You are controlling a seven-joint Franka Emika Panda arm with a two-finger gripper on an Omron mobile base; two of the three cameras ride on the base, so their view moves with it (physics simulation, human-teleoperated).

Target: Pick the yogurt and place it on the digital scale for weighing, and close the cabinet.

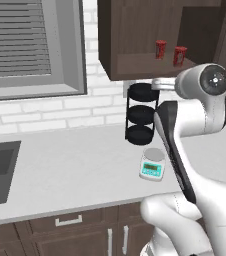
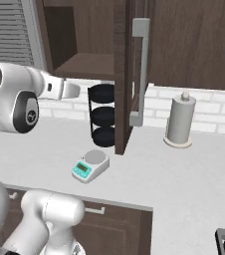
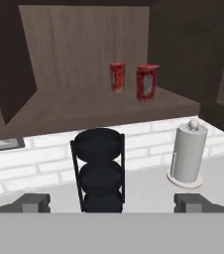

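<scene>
Hand view shows the gripper (image 3: 111, 202) wide open, holding nothing. Past it stands the black rack (image 3: 99, 171), then the open cabinet (image 3: 84, 59) with the yogurt (image 3: 147, 83) on its shelf. Next, I think, it must reach up for the cup.

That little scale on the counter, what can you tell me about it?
The scale is small, flat and light grey, with a round grey weighing plate at the back and a teal front panel bearing a tiny display. It lies flat on the pale counter, just in front of a black three-tier rack, below the open cabinet. Nothing rests on its plate and nothing touches it.
</scene>
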